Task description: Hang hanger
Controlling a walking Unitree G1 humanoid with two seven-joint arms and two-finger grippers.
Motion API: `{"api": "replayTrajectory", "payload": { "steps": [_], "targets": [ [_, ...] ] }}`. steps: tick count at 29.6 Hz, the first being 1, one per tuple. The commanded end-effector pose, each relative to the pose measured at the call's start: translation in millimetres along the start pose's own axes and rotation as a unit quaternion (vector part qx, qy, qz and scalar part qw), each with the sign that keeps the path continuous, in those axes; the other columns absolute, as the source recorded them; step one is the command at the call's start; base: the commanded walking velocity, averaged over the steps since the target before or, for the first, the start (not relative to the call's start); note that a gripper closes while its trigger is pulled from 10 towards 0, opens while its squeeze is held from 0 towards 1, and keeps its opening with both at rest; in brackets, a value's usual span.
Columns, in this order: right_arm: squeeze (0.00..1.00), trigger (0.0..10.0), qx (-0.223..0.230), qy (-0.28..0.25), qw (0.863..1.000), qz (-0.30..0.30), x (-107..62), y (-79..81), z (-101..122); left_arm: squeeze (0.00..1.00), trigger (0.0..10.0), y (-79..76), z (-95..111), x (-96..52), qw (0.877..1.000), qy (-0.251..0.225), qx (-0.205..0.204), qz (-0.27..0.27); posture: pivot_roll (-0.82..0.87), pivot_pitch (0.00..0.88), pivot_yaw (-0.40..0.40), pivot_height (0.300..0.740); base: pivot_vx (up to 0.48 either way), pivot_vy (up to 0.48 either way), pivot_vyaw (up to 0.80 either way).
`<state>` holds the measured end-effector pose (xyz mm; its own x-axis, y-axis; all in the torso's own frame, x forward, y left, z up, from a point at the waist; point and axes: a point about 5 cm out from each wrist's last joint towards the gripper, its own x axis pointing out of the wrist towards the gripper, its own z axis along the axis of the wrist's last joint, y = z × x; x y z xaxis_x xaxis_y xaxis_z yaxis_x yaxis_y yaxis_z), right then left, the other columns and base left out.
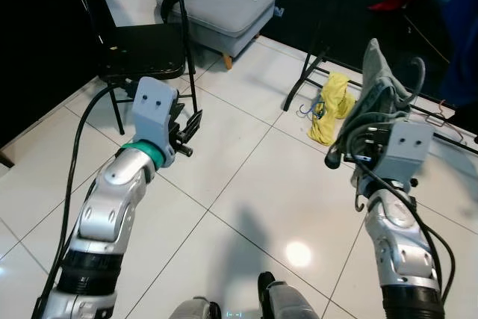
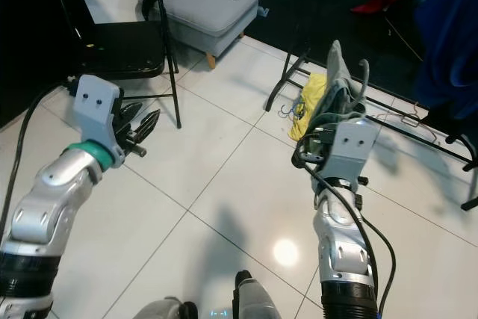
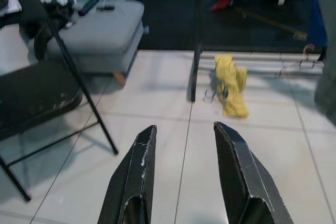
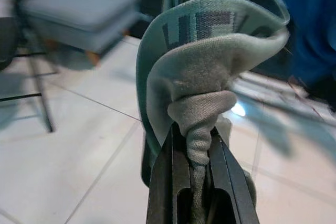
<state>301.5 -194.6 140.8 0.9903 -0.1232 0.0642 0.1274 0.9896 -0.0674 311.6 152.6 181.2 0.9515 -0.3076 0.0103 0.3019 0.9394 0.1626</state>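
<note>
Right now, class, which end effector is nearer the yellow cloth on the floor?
Right. The right end effector hangs beside the yellow cloth; the left end effector is across the tiles, near the black chair.

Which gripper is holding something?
The right gripper: its fingers pinch the grey-green cloth. The left gripper is open over bare floor.

Glossy white tile floor (image 1: pixel 246 184), black folding chair (image 1: pixel 142 42), grey cushioned footstool (image 1: pixel 231 5)
</note>
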Motion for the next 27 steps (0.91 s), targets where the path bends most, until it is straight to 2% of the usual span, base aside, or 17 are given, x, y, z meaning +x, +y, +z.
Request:
{"api": "replayTrajectory", "payload": {
  "steps": [1,2,4,7,8,14,18,27],
  "targets": [
    [0.00,10.0,-0.020,-0.014,0.999,0.044,-0.9,12.8,0,0.00,10.0,1.6,-7,-5.9,1.000,0.005,0.012,0.008,-0.05,0.099,0.051,0.740,0.000,0.000,0.00],
    [0.00,10.0,-0.020,-0.014,0.999,0.044,-0.9,12.8,0,0.00,10.0,1.6,-7,-5.9,1.000,0.005,0.012,0.008,-0.05,0.099,0.051,0.740,0.000,0.000,0.00],
    [0.00,10.0,-0.016,-0.024,0.997,0.074,0.2,23.5,4,0.00,10.0,6.7,-9,-11.1,0.999,0.000,0.026,0.026,-0.04,0.099,0.044,0.740,0.000,0.000,0.00],
    [0.00,10.0,-0.016,-0.024,0.997,0.074,0.2,23.5,4,0.00,10.0,6.7,-9,-11.1,0.999,0.000,0.026,0.026,-0.04,0.099,0.044,0.740,0.000,0.000,0.00],
    [0.00,10.0,-0.007,-0.025,0.996,0.088,0.7,28.5,4,0.00,10.0,8.2,-11,-12.9,0.999,0.002,0.031,0.035,-0.03,0.102,0.038,0.740,0.000,0.000,0.00],
    [0.00,10.0,0.014,-0.023,0.993,0.117,-0.2,42.6,5,0.00,10.0,4.7,-13,-11.2,0.997,-0.002,0.038,0.072,-0.04,0.106,0.019,0.740,0.000,0.000,0.00],
    [0.00,10.0,0.017,-0.022,0.993,0.117,-0.8,42.7,4,0.00,10.0,1.9,-12,-9.2,0.997,-0.006,0.035,0.074,-0.04,0.106,0.022,0.740,0.000,0.000,-0.25],
    [0.00,10.0,0.018,-0.028,0.994,0.103,-2.7,33.1,2,0.00,10.0,-3.9,-7,-2.6,0.998,-0.022,0.027,0.060,-0.05,0.096,0.034,0.740,0.000,0.000,-0.79]
  ]
}}
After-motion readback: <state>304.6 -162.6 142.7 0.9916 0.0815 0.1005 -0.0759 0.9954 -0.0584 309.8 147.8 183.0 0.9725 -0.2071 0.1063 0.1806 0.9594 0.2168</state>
